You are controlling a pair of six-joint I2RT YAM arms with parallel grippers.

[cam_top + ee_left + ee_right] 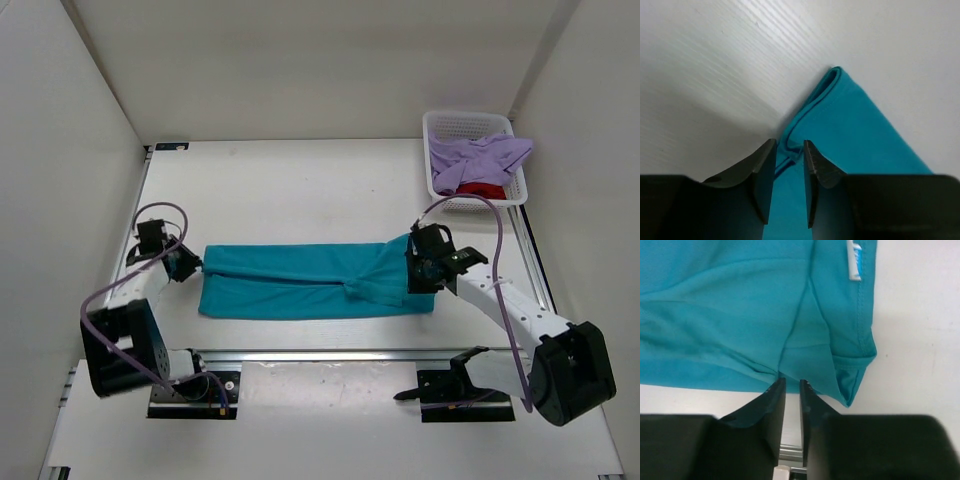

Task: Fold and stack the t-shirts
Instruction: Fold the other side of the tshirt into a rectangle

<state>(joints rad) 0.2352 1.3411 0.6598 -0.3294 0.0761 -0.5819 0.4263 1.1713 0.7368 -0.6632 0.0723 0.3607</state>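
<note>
Teal t-shirt (300, 282), smooth soft knit, folded into a long band.

The top external view looks steeply down over the whole counter (300, 190) from its near edge. Each wrist view looks close along its own end effector at the teal t-shirt (310, 280), which all three share.
</note>
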